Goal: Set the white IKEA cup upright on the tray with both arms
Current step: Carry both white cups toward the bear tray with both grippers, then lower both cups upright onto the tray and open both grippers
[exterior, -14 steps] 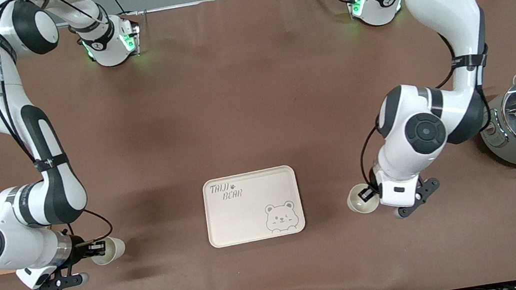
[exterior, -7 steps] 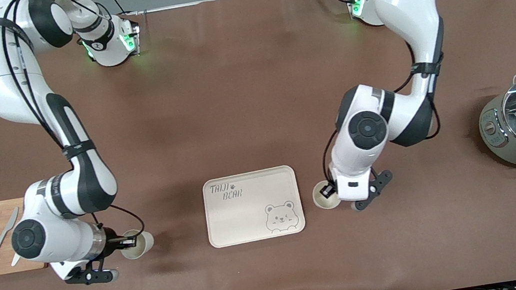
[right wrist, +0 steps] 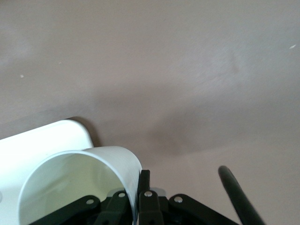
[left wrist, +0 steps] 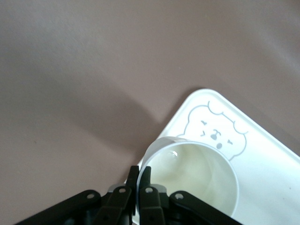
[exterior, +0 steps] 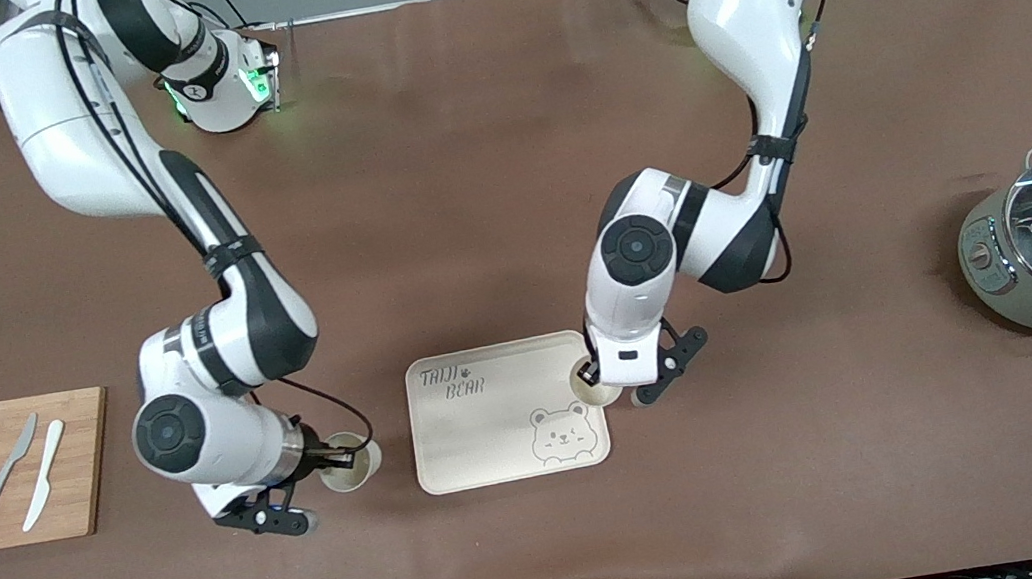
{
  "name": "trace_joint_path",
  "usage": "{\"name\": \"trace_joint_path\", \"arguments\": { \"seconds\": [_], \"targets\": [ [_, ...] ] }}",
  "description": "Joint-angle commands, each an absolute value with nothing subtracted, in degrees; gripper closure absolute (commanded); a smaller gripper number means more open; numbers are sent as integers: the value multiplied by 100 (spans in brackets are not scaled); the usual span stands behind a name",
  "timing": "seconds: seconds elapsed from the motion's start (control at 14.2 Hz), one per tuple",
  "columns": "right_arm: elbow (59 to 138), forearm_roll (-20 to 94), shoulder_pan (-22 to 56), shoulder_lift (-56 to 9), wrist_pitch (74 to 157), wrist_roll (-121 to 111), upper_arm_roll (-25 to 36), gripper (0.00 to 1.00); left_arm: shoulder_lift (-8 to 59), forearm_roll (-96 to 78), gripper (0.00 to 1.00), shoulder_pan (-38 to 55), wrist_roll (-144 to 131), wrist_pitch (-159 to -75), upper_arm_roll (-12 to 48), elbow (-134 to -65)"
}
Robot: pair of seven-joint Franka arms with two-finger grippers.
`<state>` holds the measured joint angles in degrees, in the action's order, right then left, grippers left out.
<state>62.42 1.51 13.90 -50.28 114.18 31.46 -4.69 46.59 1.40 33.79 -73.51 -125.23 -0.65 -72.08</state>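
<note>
With the left gripper pinching one white cup by the rim over the tray edge, and the right gripper pinching a second white cup just beside that tray, each should descend level and release only once seated.

Two upright white cups, one over the cream tray.

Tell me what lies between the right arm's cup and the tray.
Only bare brown table lies between the white cup and the cream rectangular tray, per the front view.
</note>
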Motion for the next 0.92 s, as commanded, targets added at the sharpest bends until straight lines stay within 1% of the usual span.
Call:
{"name": "trace_joint_path", "arguments": {
  "seconds": [0.0,0.28,0.7,0.85],
  "targets": [
    [6284,193,1572,-4939,11434,3620,-413,98,4825,105,100,3550,-7558,-12691,-176,-7040],
    [6302,114,2012,-5001,11724,4182,-343,97,4974,105,100,3770,-7699,-12858,-307,-7040],
    [6381,114,2171,-5115,12110,4421,-343,97,5133,114,100,3893,-7752,-12955,-325,-7049],
    [6669,79,2223,-5115,12443,4421,-334,97,5133,114,100,3894,-7752,-12964,-325,-7066]
  ]
}}
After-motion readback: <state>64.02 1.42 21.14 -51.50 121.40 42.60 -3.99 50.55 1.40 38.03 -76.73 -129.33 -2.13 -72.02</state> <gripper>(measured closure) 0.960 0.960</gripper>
